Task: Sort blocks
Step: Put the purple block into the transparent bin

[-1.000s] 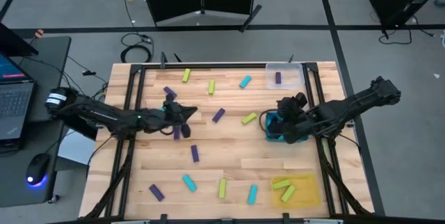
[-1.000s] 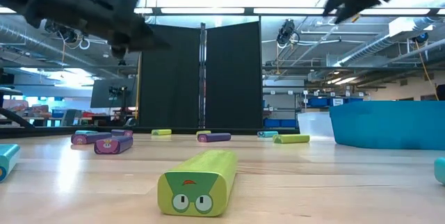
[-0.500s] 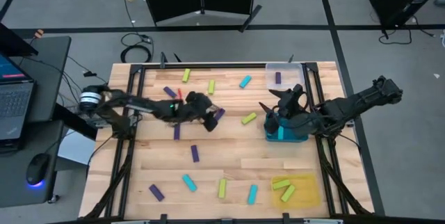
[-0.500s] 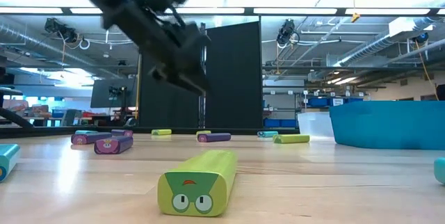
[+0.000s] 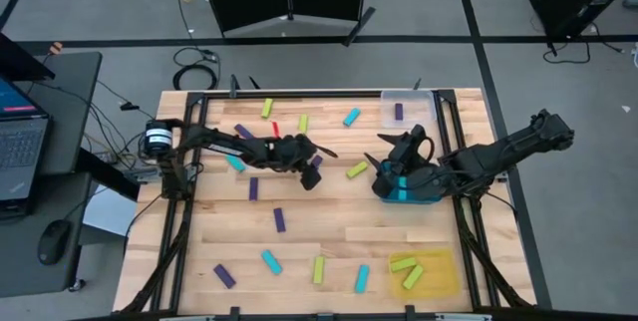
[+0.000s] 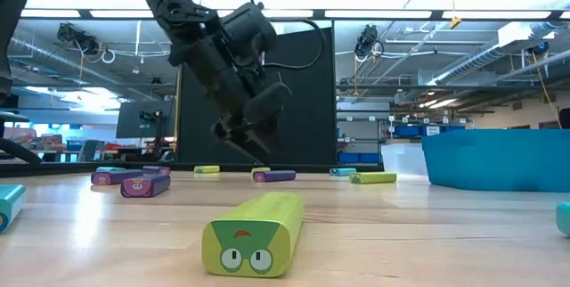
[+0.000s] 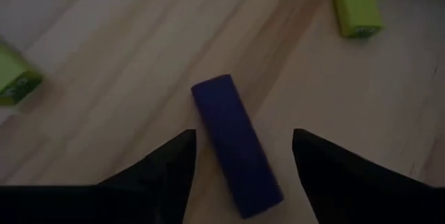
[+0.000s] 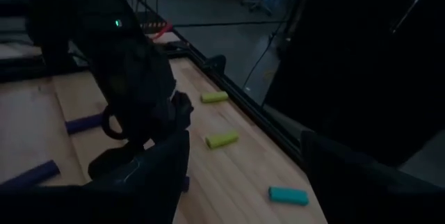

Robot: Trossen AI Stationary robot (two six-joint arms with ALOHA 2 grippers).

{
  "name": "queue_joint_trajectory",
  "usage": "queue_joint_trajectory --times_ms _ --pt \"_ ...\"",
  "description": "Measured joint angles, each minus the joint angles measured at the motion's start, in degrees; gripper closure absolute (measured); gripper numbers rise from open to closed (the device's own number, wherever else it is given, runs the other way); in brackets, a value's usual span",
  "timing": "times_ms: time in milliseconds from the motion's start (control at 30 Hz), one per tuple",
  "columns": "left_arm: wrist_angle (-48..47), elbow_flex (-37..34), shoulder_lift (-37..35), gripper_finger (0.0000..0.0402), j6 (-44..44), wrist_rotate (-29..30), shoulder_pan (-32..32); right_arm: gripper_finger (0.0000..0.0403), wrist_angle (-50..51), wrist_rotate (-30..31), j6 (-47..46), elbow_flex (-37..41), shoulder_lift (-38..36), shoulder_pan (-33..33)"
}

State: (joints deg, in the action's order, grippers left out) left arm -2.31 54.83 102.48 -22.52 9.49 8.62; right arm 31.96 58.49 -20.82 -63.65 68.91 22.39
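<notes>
Trays: clear tray [image 5: 408, 110] holding one purple block [image 5: 399, 112]; yellow tray [image 5: 435, 271] holding two yellow-green blocks [image 5: 406, 269]. Left gripper [image 7: 240, 154] fingers spreading over dark purple block [image 7: 236, 144]; right gripper [image 5: 409, 147] fingers standing spread above teal tray [image 5: 404, 186].

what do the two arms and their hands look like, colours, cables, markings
Both arms are dark, jointed, near black. The left arm has a silver-white cylinder at its base, a small red light near the wrist, white lettering and looping black cables in the low view. Its left hand has two dark tapered fingers. The right arm is equally dark; the right hand matches.
</notes>
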Motion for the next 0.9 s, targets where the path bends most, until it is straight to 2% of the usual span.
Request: queue_joint_trajectory --times_ms 267,500,633,833,900 --pt "-0.01 -0.02 2.53 0.0124 -0.17 -0.19 -0.7 0.0119 -0.21 0.38 0.44 0.01 0.41 -0.22" --pt "1.62 0.17 5.98 0.0135 -0.32 1.86 -1.46 0.012 -0.35 0.38 1.12 0.01 0.41 -0.39" --pt "1.37 0.14 6.07 0.0176 -0.4 2.97 -1.55 0.0121 -0.39 0.38 1.17 0.01 0.41 -0.39" --pt "1.42 0.11 6.16 0.0296 -0.42 3.33 -1.49 0.0126 -0.44 0.4 1.34 0.01 0.41 -0.39" --pt "1.86 0.1 6.2 0.0296 -0.01 3.25 -1.49 0.0126 -0.46 0.39 1.34 0.01 0.41 -0.39"
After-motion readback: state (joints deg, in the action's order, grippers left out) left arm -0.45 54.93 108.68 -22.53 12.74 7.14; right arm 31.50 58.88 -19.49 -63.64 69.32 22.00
